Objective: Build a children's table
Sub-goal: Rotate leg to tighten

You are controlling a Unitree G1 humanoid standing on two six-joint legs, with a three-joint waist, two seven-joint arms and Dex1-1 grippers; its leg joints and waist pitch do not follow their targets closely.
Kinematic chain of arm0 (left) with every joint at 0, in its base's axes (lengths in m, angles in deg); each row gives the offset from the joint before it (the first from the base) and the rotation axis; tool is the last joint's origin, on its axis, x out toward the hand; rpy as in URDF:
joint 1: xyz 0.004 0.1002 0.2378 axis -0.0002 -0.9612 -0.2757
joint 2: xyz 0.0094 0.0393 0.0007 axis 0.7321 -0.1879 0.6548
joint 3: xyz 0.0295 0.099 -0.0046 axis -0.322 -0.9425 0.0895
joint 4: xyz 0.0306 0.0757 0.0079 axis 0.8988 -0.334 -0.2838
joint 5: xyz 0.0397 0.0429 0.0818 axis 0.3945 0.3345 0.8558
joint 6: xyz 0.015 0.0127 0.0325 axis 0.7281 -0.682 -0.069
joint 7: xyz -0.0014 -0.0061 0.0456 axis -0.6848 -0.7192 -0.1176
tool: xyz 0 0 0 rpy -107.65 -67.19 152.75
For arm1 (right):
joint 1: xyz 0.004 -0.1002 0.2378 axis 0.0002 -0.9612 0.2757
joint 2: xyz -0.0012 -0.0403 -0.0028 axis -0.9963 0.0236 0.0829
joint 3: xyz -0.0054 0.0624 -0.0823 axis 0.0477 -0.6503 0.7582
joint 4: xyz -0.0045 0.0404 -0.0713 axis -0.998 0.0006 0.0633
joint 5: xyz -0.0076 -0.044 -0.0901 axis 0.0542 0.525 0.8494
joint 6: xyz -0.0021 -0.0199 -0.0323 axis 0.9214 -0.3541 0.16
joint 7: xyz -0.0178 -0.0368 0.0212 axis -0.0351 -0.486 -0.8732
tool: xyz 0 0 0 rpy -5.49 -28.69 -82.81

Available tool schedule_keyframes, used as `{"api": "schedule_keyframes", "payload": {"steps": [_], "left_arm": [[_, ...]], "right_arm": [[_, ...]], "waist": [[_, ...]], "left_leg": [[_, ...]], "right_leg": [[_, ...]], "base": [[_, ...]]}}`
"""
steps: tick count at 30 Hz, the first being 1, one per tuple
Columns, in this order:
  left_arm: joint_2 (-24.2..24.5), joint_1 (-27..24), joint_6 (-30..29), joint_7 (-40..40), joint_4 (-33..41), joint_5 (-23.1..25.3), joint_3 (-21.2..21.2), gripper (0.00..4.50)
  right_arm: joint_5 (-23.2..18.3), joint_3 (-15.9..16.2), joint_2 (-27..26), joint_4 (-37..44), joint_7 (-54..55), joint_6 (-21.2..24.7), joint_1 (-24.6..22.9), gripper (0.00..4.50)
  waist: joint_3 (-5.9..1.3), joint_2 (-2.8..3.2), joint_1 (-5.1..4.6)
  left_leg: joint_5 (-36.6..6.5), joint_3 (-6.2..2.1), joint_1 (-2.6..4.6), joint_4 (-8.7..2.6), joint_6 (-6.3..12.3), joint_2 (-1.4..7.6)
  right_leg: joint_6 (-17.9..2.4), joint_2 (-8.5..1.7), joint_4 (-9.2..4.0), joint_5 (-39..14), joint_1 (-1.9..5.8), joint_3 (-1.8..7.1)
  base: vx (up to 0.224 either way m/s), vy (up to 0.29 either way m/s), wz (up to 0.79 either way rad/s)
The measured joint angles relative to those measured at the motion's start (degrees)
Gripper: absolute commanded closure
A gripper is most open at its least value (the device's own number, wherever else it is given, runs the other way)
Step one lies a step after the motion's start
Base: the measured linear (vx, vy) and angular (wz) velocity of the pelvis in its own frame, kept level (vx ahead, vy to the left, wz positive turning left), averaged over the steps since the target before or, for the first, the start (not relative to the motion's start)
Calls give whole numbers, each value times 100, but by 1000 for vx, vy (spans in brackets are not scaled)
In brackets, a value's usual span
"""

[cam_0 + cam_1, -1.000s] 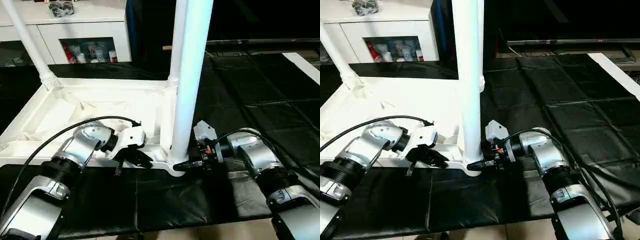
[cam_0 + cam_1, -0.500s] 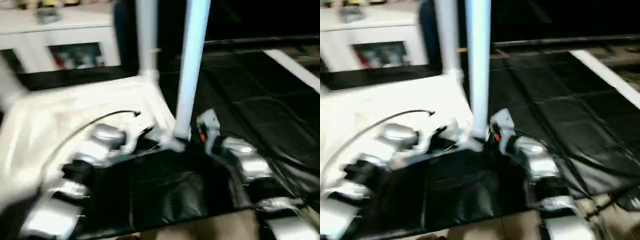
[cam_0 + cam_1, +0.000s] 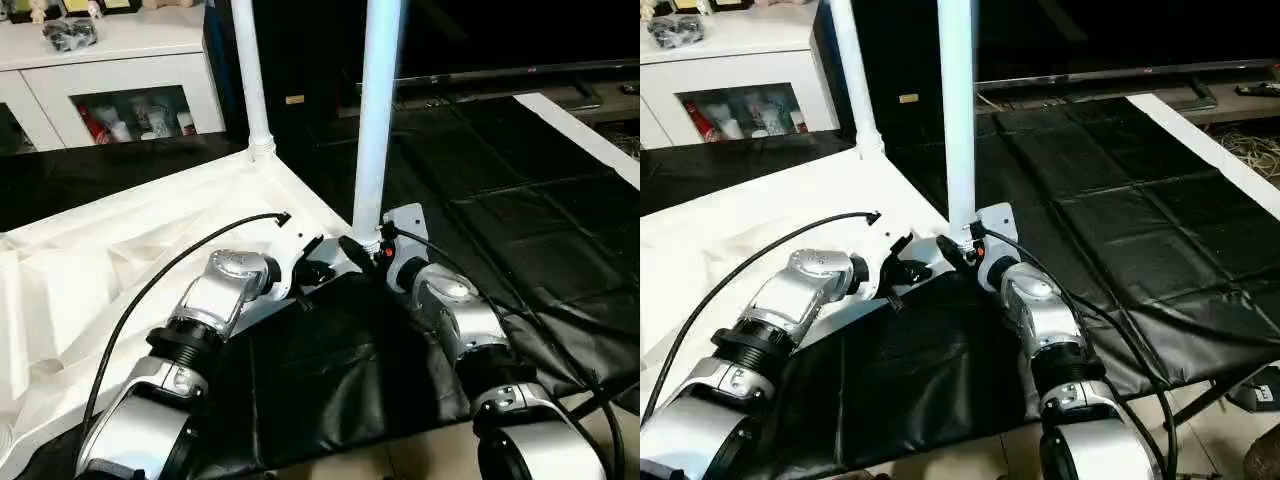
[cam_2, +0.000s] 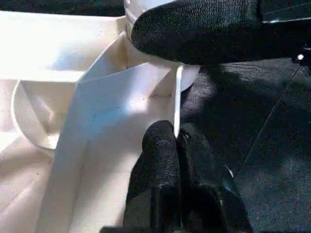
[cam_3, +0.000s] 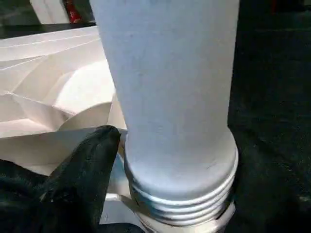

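The children's table lies upside down, its white ribbed top spread over the left of the black mat. Two white legs stand upright in its corner sockets, a far one and a near one. My left gripper is at the near edge of the top and is shut on its thin rim. My right gripper sits at the threaded base of the near leg, where it meets the corner socket.
A white cabinet with glass doors stands at the back left. The black mat stretches to the right, bordered by a white strip. A black cable loops over my left forearm. Loose cables lie on the floor at the right.
The whole picture has shifted and turned, so the camera has moved. Both grippers stay at the same places on the table: the left on the rim, the right at the near leg's base.
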Motion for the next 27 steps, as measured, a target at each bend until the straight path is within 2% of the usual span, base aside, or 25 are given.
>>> {"api": "schedule_keyframes", "payload": {"steps": [3,4,6,11,13,19,27], "left_arm": [[97,-22,203,-169,4,-2,-86,450],[120,-34,252,-220,4,-2,-94,450],[237,-59,469,-427,2,1,-188,450],[776,-135,1033,-1376,2,-37,-408,450],[1010,-135,1320,-1789,2,-5,-567,450],[1400,-150,1785,-2753,69,5,-845,450],[1638,-150,2097,-3442,155,-19,-1040,450]], "right_arm": [[-15,42,134,104,-393,-81,-107,38],[-21,76,189,133,-498,-91,-130,17],[-120,154,436,295,-981,-144,-287,4],[-313,426,1189,519,-2605,-243,-492,4],[-366,529,1396,582,-3170,-235,-482,4],[-400,894,1875,648,-4405,-235,-232,4],[-314,1338,2022,625,-5341,-403,-56,4]], "waist": [[-1,2,8],[-1,3,11],[-1,3,39],[-1,3,124],[-1,3,182],[-3,0,265],[-3,0,339]], "left_leg": [[0,0,-1,-9,0,0],[0,0,-2,-12,0,0],[-1,0,-4,-15,0,1],[0,-1,-5,-18,0,8],[0,0,-4,-15,0,8],[0,7,-4,-8,0,7],[0,7,-6,-7,0,8]], "right_leg": [[12,0,0,-7,-2,-1],[15,0,-1,-9,-3,-2],[24,0,-1,-14,-3,-4],[25,2,2,-15,-4,-11],[25,1,6,-15,-4,-10],[24,-1,6,-15,3,-1],[25,-1,8,-15,1,-1]], "base": [[0,0,0],[0,0,0],[0,0,0],[0,0,0],[0,0,0],[0,0,0],[0,0,0]]}}
